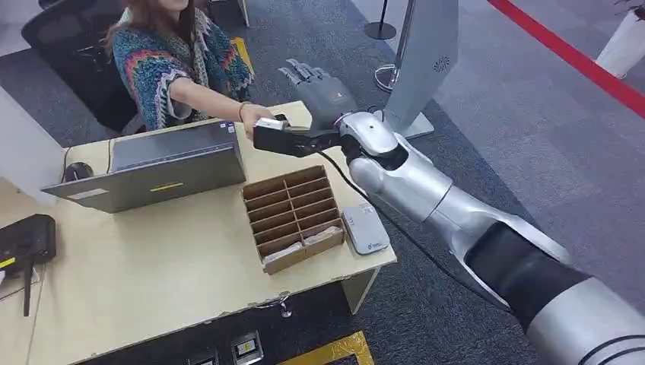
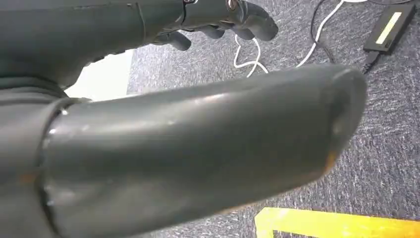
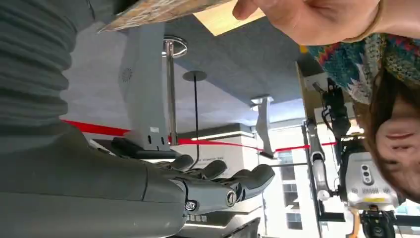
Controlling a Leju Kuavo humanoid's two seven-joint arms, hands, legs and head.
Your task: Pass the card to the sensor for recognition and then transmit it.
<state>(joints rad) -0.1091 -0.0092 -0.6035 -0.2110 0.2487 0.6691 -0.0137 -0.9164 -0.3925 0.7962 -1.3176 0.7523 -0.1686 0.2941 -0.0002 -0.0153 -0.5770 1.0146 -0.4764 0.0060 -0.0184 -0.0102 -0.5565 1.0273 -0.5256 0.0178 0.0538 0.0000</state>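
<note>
No text, brand or number can be read in any view. The white card reader (image 1: 366,229), lying on the desk (image 1: 152,281) just beside the brown divided box (image 1: 293,218), carries a small dark mark too fine to make out. The laptop (image 1: 152,167), near the box, bears a yellow strip and a pale label, both illegible.
</note>
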